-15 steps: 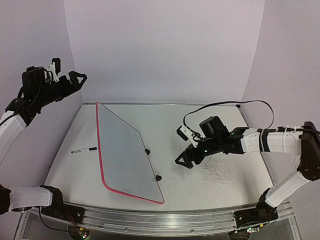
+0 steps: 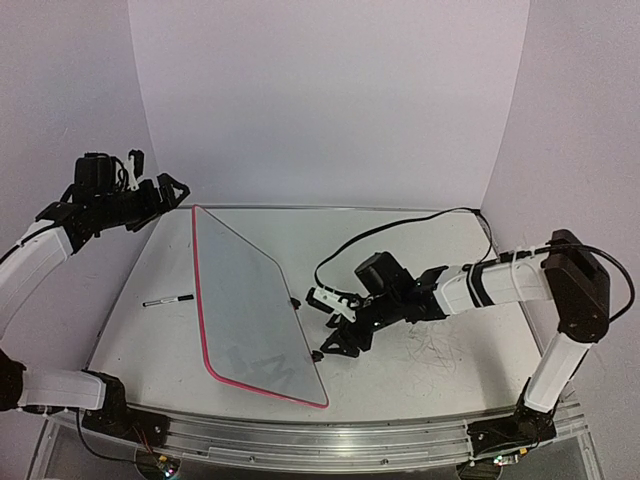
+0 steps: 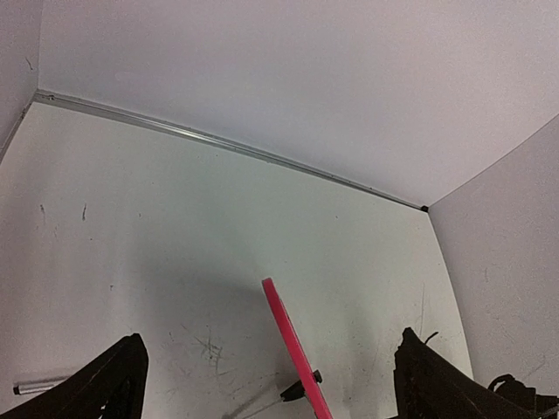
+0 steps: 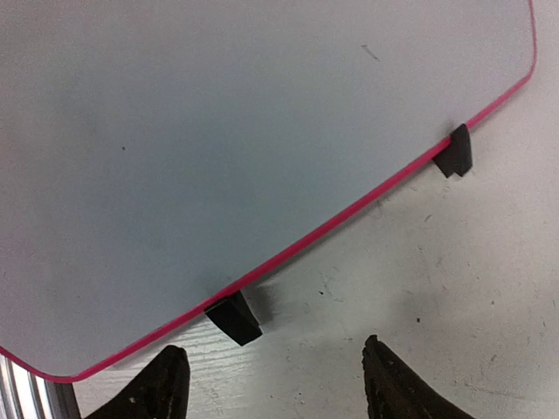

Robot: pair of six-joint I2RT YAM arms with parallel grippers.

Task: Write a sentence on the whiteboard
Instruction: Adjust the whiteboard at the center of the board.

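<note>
The right gripper (image 2: 330, 348) hangs low over the table (image 2: 420, 250) at the right-hand long edge of the whiteboard (image 2: 245, 300), its two fingers (image 4: 168, 384) spread apart with nothing between them. The nearer black clip (image 4: 234, 319) on the board's pink-red border sits just ahead of the gap and is not touched, while the second clip (image 4: 455, 153) lies farther along the same edge. The whiteboard stands tilted on the table, left of centre, and runs at a slant from the far left corner toward the near edge. A marker (image 2: 168, 299) rests on the tabletop just left of it. The left gripper (image 2: 178, 190) hangs high above the far left corner, fingers (image 3: 105, 393) spread fully apart and holding nothing.
</note>
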